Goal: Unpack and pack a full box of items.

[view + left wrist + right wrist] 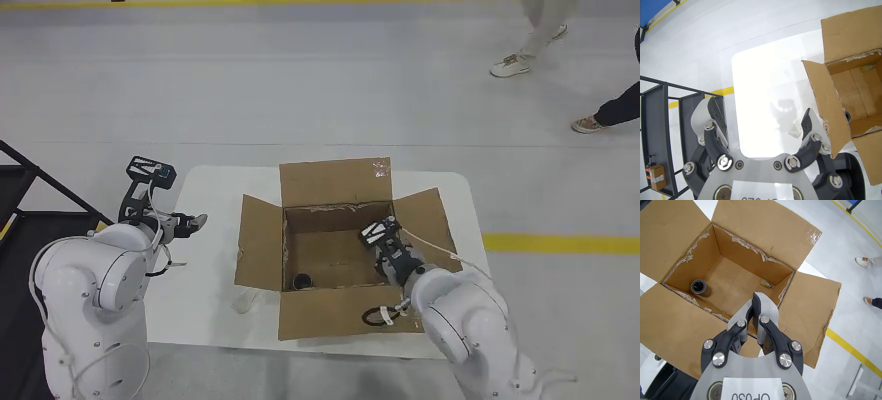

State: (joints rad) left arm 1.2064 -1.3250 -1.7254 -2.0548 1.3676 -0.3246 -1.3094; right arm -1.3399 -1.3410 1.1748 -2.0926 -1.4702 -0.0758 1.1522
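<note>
Gaping corrugated box (335,183), dark cylinder (698,287) inside, left jaws spread empty, right jaws closed empty.

The box (674,321) is matt brown corrugated cardboard with rough, torn edges and a glossy tape scrap (814,236) on one flap. The tabletop (762,75) is smooth, shiny white. The right end effector (755,299) has brushed metal plates and ribbed black pads (755,308).

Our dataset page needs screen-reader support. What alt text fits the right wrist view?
The right gripper, fingers shut and empty, hangs over an open cardboard box. Inside, a dark cylinder stands near one wall and a small pale bottle lies near a corner.
</note>
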